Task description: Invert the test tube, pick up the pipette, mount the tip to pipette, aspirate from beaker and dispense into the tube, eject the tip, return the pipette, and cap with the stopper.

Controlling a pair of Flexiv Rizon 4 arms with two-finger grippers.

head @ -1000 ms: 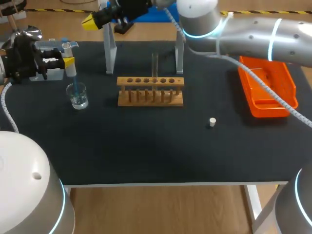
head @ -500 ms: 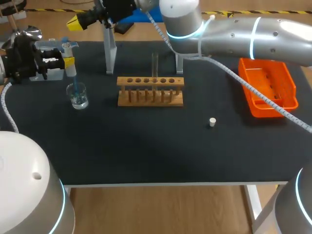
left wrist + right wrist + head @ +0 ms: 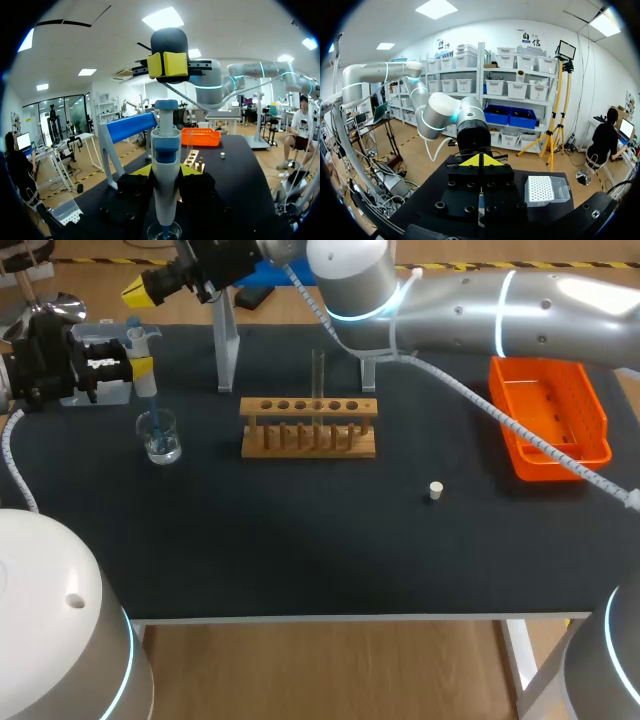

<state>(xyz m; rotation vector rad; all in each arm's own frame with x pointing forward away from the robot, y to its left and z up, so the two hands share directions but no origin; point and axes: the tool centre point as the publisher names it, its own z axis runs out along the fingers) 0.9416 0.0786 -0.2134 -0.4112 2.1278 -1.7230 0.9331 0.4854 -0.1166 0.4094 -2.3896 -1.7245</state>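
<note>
A white and blue plastic pipette (image 3: 143,358) is held upright at the far left of the table, clamped between the fingers of the left gripper (image 3: 140,367). Its slim blue tip is dipped into a small clear glass beaker (image 3: 160,436). The right gripper (image 3: 140,290), its yellow tips pressed together on nothing, is seen above it. A glass test tube (image 3: 318,375) is stood in the wooden rack (image 3: 308,427); a white stopper (image 3: 435,490) is seen to the right.

Upright pipette (image 3: 143,360), blue tip (image 3: 155,420) in beaker (image 3: 160,437); test tube (image 3: 318,370) racked; white stopper (image 3: 435,490) apart.
</note>
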